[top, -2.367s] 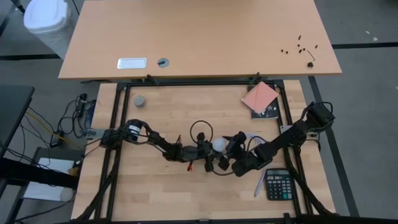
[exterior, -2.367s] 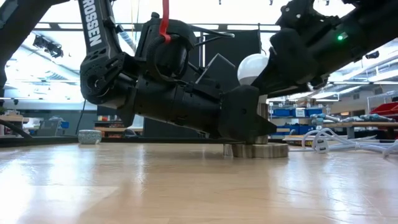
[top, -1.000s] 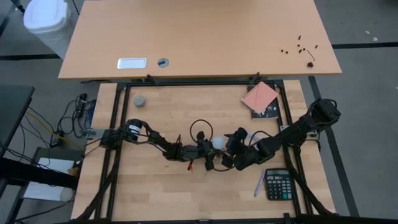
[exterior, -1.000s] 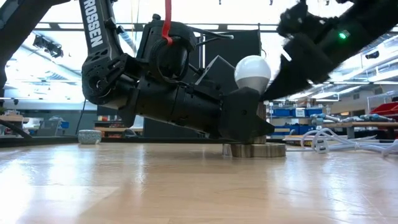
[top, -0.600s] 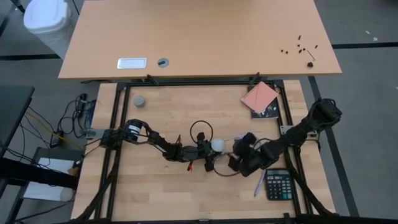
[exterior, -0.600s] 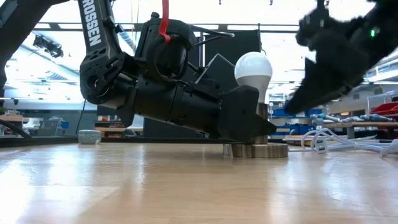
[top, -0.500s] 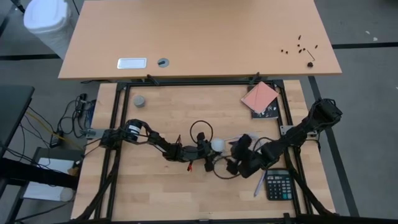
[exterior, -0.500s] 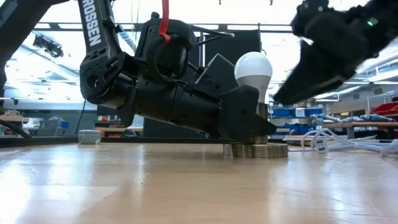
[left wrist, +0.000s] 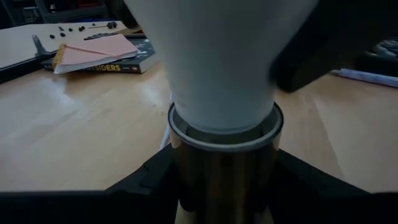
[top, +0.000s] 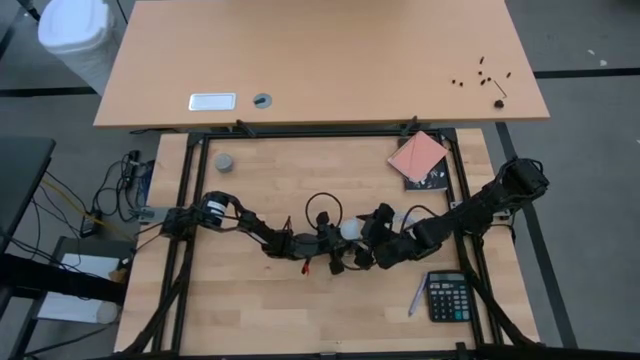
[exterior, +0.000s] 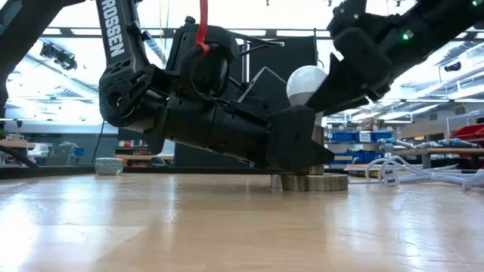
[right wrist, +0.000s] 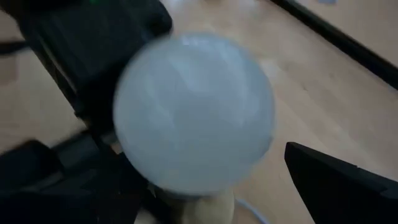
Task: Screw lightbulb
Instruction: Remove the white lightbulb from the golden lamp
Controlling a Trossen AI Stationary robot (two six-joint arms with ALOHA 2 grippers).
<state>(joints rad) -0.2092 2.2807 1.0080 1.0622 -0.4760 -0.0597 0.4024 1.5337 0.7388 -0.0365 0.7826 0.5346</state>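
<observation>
Two dark grippers meet near the middle of the tabletop, where the lightbulb point(top: 350, 231) stands upright with its narrow base down in a round metal socket point(exterior: 309, 181) resting on the wood. The left gripper point(top: 340, 252) lies low against the tabletop with its fingers pressed on either side of the socket's metal collar, just under the bulb's neck. The right gripper point(top: 366, 243) sits at the bulb's rounded head from the right-edge side, one finger point(right wrist: 339, 186) showing beside the glass; whether its fingers pinch the head, I cannot tell.
</observation>
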